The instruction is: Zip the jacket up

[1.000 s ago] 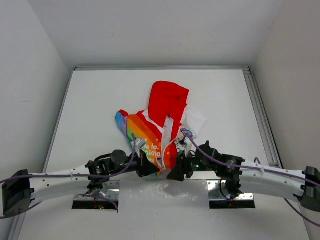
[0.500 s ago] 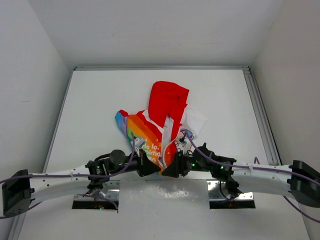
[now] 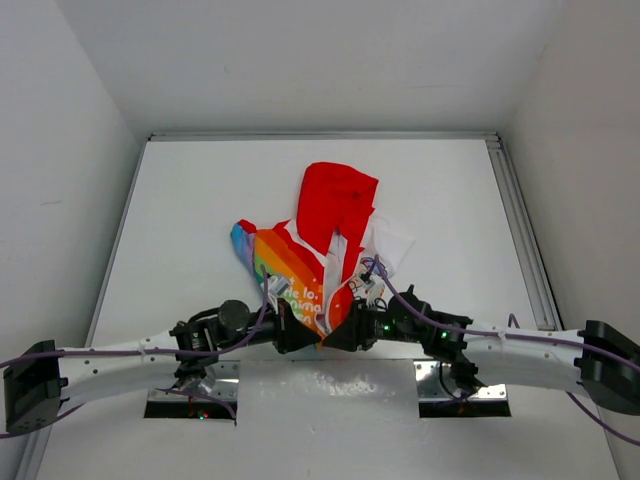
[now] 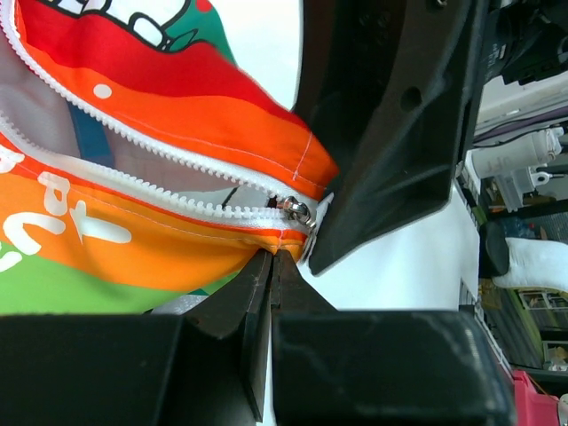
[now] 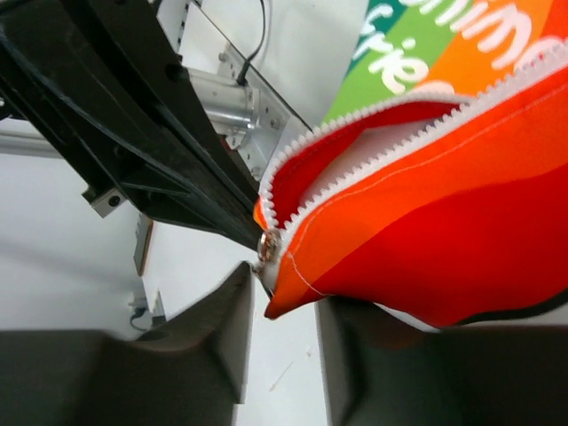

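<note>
The jacket (image 3: 290,270) lies mid-table, red hood (image 3: 337,205) at the far end, rainbow panel to the left, front open. My left gripper (image 3: 300,335) is shut on the orange bottom hem (image 4: 222,253), its tips (image 4: 273,257) just below the zipper slider (image 4: 296,210). My right gripper (image 3: 338,338) is open right beside it. In the right wrist view the jacket's orange-red bottom corner (image 5: 426,222) and the slider (image 5: 269,245) sit between my open fingers (image 5: 226,311). The zipper teeth above the slider stand apart.
White table (image 3: 200,200) with raised rails at the left, back and right (image 3: 520,220). Two metal mounting plates (image 3: 190,395) lie at the near edge under the arms. The right gripper's black finger (image 4: 390,133) fills the left wrist view beside the slider.
My right gripper has moved left to the jacket's bottom hem and now sits against the left gripper. The left gripper and the jacket have stayed put.
</note>
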`<state>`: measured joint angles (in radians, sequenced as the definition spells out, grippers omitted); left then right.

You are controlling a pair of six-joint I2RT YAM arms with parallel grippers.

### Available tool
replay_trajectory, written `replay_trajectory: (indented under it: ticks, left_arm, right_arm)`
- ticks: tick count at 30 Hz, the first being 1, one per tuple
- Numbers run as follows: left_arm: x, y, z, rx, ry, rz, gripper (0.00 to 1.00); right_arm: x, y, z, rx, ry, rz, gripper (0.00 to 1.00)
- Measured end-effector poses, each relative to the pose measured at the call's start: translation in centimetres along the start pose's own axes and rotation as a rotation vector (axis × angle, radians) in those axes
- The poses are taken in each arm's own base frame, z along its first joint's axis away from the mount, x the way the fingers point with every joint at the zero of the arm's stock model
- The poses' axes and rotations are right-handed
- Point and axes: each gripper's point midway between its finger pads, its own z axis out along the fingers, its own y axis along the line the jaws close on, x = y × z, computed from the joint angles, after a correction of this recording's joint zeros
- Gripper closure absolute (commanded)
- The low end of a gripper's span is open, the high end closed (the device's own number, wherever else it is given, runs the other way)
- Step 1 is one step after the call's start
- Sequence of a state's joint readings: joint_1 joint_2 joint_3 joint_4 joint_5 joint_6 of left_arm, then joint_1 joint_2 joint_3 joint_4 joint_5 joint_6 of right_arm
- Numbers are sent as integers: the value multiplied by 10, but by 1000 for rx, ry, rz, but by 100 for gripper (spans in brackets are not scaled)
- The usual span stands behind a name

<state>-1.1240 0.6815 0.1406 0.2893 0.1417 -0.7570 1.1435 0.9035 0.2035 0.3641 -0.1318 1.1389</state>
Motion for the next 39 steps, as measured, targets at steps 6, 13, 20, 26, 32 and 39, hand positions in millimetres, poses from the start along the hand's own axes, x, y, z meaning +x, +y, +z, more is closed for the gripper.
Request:
replay_trajectory:
  ticks: [6,13,20,26,32,39]
  left_arm:
    - [0,0,-1,4,-5,1,100]
    - [0,0,-1,4,-4,1,100]
    - [5,5,-2,-3,3,-4,100]
    - [8,8,-2,-6,6,-5,100]
    - [9,9,-3,-7,6,-8,100]
    - [10,17,-1,-44,8,-8,100]
  right_arm:
    - [9,-5,-2,22,40,19,62]
    - [16,-5,-3,25,67,21,75]
    - [16,-3,1,24,71,19,77]
    - [14,0,2,10,63,6,92]
    - [13,4,3,-3,57,8,100]
    - [3,23,4,-26,47,66,100]
